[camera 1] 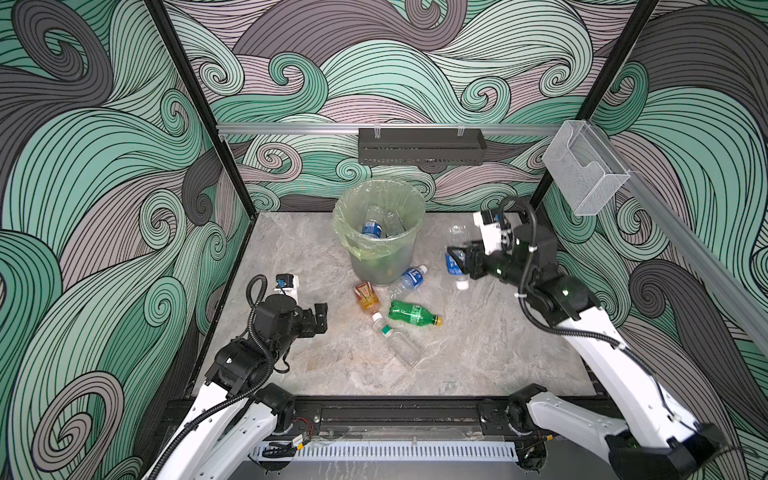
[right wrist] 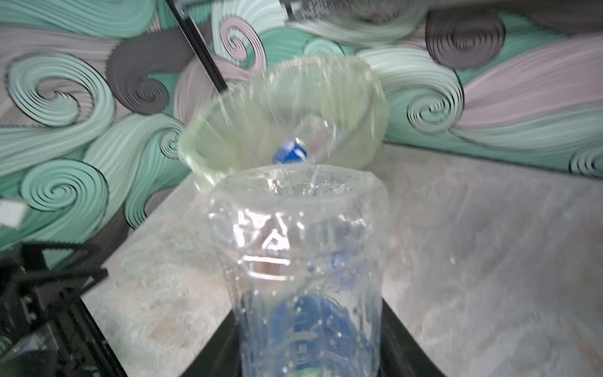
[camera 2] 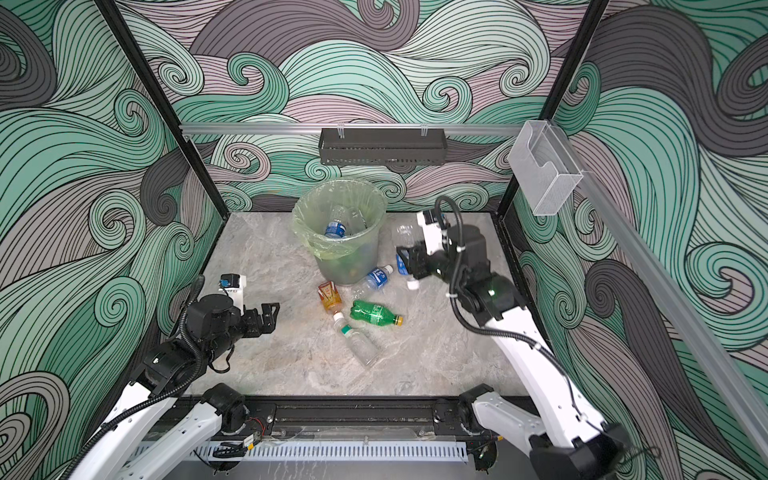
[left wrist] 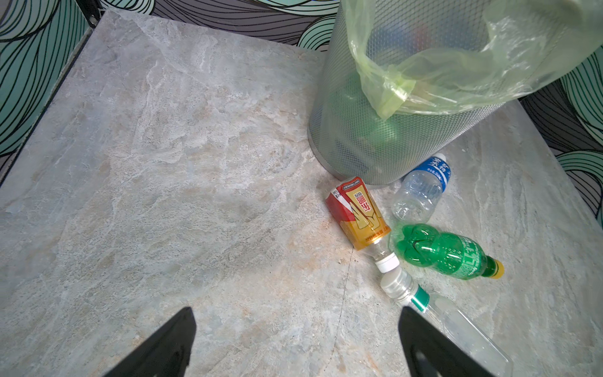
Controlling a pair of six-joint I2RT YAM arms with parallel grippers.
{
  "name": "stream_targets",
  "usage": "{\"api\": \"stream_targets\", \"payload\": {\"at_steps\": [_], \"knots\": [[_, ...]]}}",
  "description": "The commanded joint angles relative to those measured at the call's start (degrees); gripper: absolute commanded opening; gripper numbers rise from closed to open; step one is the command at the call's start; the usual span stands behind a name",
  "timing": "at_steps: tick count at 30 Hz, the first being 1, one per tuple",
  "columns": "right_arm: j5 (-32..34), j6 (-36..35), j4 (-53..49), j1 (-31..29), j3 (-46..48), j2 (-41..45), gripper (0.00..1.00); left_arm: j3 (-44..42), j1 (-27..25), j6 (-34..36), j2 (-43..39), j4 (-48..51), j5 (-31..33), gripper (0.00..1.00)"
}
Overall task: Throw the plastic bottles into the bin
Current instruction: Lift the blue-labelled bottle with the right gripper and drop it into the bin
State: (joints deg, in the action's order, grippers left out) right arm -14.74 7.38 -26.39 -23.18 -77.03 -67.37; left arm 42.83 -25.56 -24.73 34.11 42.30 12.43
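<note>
Four loose bottles: on the tabletop we counted an orange flat-sided plastic bottle with a red label [camera 1: 366, 296], a clear ribbed plastic bottle with a blue wrapper [camera 1: 409, 280], a green dimpled plastic bottle with a yellow cap [camera 1: 413, 312] and a slim clear plastic bottle with a green neck band [camera 1: 399, 343]. All lay on their sides mid-table, the first two just beside the bin's foot.
Fifth bottle: a crinkled clear plastic bottle with a blue label [camera 1: 457, 235] hung cap down and base up. It was between the bin and the table's right edge, towards the far right corner, and not over the rim.
Right gripper: the black right gripper [camera 1: 462, 261] was clamped across that label. We judged the mid-body hold suited a light, springy shell.
Left gripper: the black left gripper [camera 1: 320, 318] stood wide and empty near the table's left edge, facing the cluster. We read it as readied for the slim bottle.
Bin: the round tapered grey mesh-patterned wastebasket with a pale green film liner [camera 1: 386, 270] stood midway along the far edge. Its bag was folded over the rim, and a blue-labelled bottle [camera 1: 371, 227] showed inside.
Table: the grey marbled stone-look tabletop [camera 1: 498, 353] looked smooth, so we judged the round bottles could roll.
</note>
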Motion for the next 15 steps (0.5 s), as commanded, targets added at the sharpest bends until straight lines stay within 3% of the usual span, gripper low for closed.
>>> {"api": "stream_targets", "payload": {"at_steps": [1, 4, 7, 9, 11, 15], "knots": [[-5.81, -1.11, 0.26, -0.90, -16.64, -13.82, 0.57, 1.88, 0.44, -1.96, 2.02, -1.31, 2.69, 0.99], [-7.74, -0.26, -3.88, -3.12, -37.86, -29.85, 0.68, 2.38, 0.45, -2.83, 3.72, -2.57, 1.70, 0.99], [-8.76, -2.17, -15.46, -5.00, -60.10, -43.23, 0.77, 3.80, 0.44, -3.41, 4.72, -2.25, 0.49, 0.99], [-9.78, -4.33, -20.98, -5.70, -67.97, -47.32, 0.80, 4.45, 0.45, -3.83, 4.37, -1.47, 0.31, 0.99], [-9.21, -5.50, -21.82, -6.14, -66.49, -46.37, 0.82, 4.82, 0.47, -4.36, 3.67, -0.89, 0.41, 0.99], [-5.48, -7.03, -13.48, -6.42, -47.41, -34.43, 0.89, 5.20, 0.60, -3.71, 3.72, -1.34, 0.10, 0.99]]}}
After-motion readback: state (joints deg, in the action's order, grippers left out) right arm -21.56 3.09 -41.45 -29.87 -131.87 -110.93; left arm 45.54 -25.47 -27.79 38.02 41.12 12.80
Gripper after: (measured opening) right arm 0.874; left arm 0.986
